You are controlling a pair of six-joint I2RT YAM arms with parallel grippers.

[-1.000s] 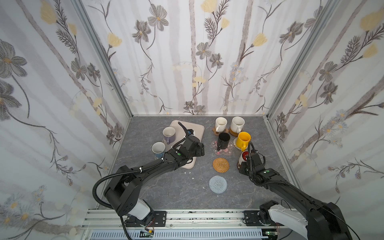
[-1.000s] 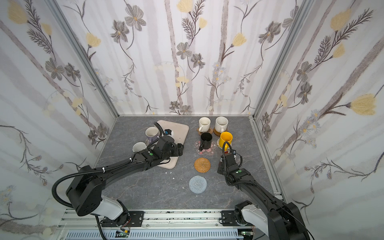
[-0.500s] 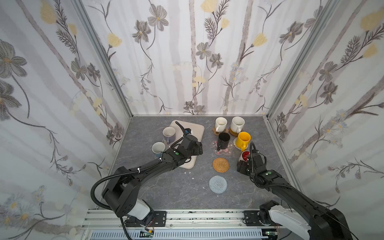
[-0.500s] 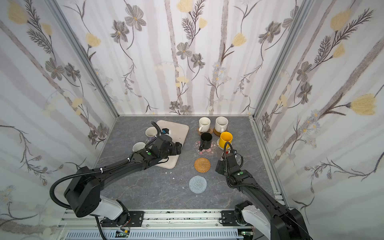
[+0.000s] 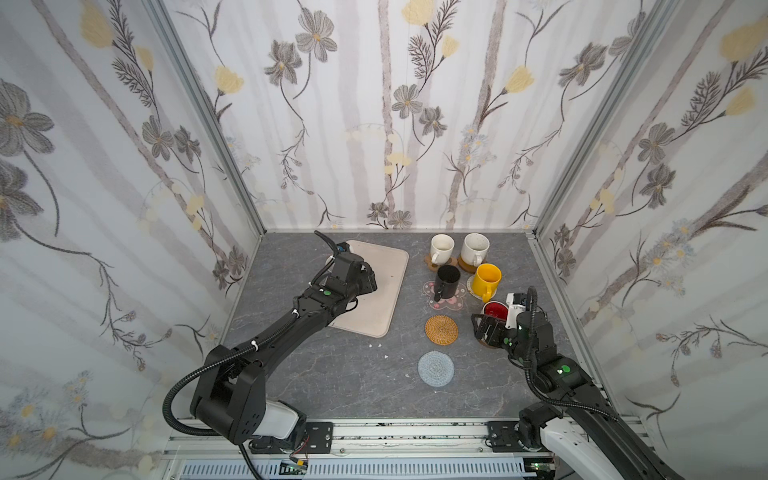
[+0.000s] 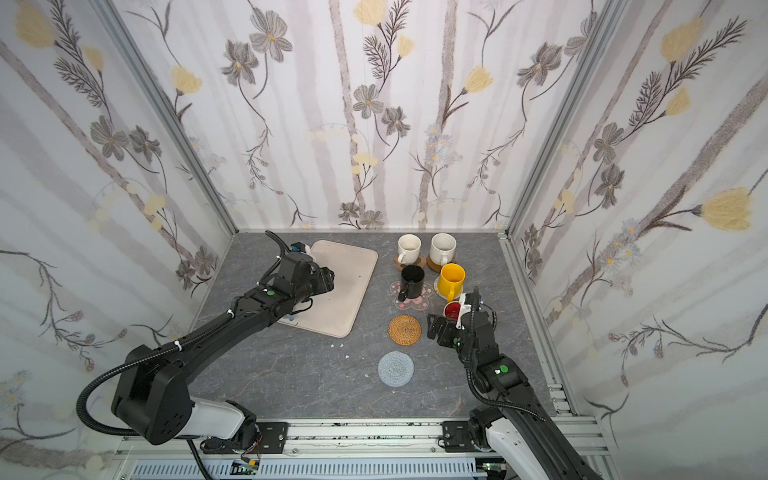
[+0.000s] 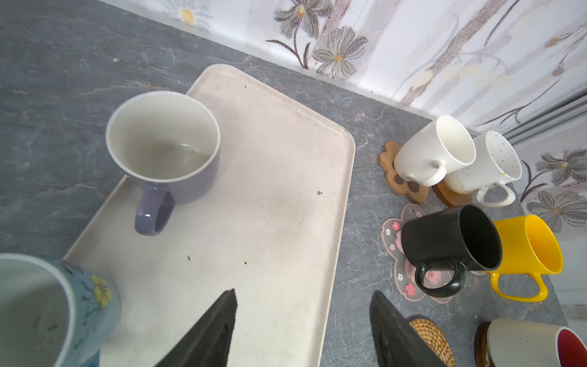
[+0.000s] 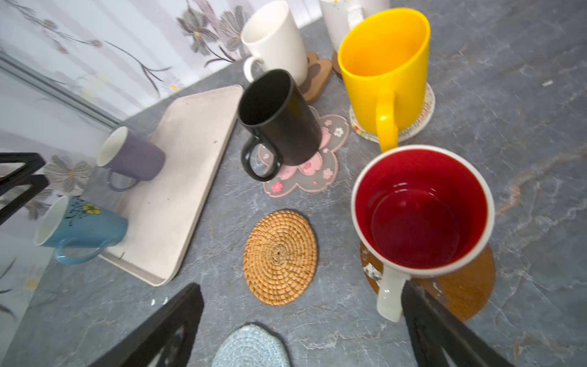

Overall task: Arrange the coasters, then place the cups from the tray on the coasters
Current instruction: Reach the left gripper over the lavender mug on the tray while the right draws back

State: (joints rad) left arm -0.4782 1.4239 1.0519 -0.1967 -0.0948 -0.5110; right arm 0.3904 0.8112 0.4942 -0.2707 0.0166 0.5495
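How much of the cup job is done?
Done: cream mug, white speckled mug, black mug, yellow mug and red-inside white mug stand on coasters. In hand: nothing; the left gripper, over the beige tray, and right gripper have fingers apart. Left: the lavender mug and light blue mug on the tray, for the round rattan coaster and grey-blue crocheted coaster.

Bare tray middle; cup cluster probably tight.

I read no lettering, brand or number in any view; the light blue cup bears only a painted flower, as far as I can tell.
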